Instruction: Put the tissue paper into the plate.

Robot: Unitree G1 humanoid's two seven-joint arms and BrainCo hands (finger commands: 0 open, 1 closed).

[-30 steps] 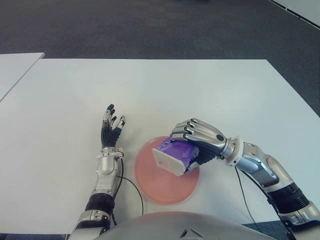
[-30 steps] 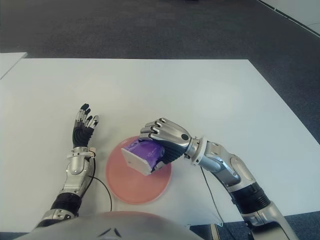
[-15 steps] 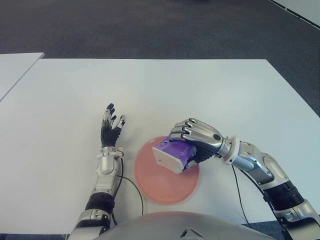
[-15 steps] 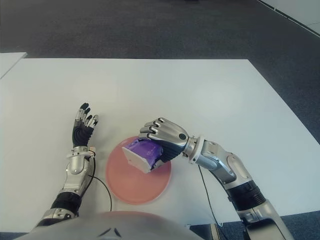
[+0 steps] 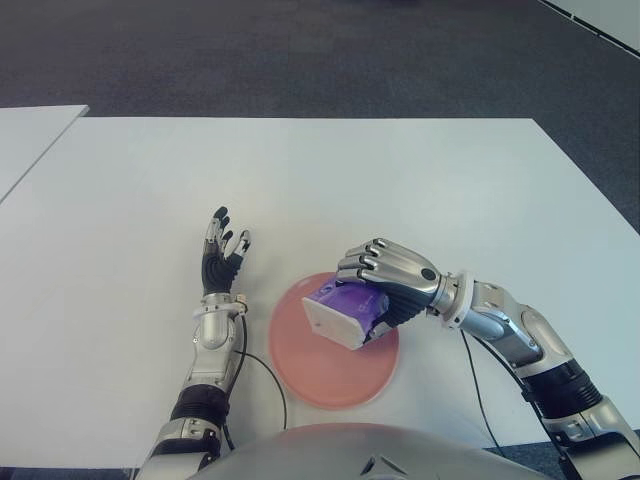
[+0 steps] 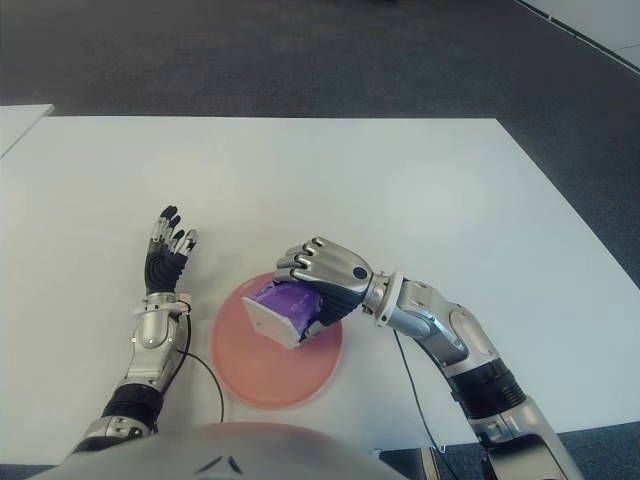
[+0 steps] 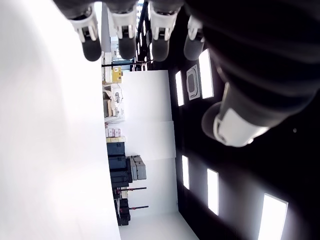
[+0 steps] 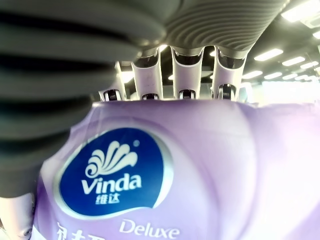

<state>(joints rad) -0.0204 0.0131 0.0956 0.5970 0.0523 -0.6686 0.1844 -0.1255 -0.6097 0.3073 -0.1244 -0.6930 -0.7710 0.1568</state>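
Tissue pack [image 5: 342,315] top under right hand [image 5: 385,280]; contact w/ plate [image 5: 320,375] unclear.

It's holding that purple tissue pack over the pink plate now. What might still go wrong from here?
Two things, probably. The right hand grips the tissue pack tilted, over the plate's far right part; let go like this, it might tip and end up lying over the rim. The pack also looks soft, so the fingers wrapped over it might drag it along as they open. The left hand shows open to the plate's left, too far off to steady anything.
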